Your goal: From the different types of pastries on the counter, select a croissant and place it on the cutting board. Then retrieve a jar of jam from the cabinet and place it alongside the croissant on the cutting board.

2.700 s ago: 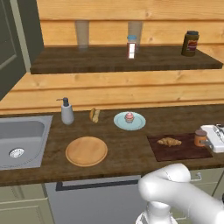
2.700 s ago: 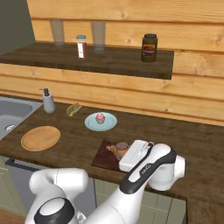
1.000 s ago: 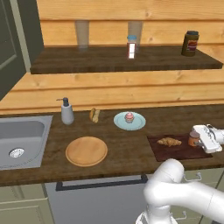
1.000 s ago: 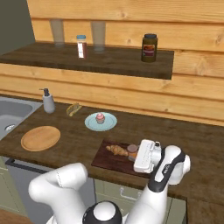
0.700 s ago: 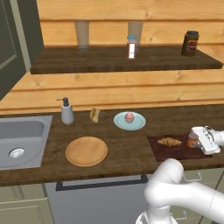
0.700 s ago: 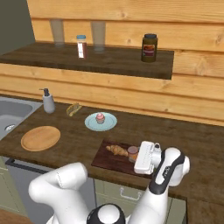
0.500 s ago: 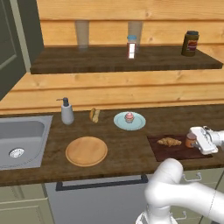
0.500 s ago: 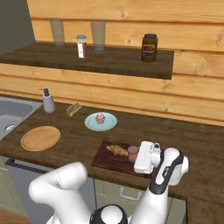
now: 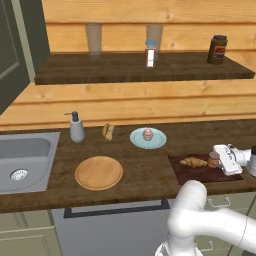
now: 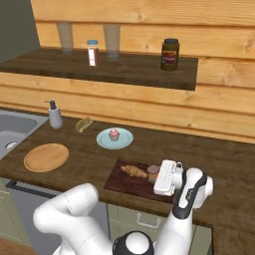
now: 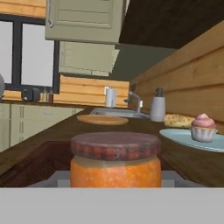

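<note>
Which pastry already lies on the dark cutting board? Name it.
The croissant, beside the jam jar. The cupcake sits on the blue plate; the small bun lies by the soap dispenser.

Counter (image 9: 145, 172) w/ cutting board (image 9: 187, 171), round board (image 9: 99, 173), plate (image 9: 137, 140), soap dispenser (image 9: 76, 128)

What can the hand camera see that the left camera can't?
The hand view alone shows a window, a pale cabinet above it, and a faucet by the sink.

The left base view alone shows the shelf with a dark jar, and the croissant.

Both show the jam jar, cupcake on its plate, soap bottle and round board.
</note>
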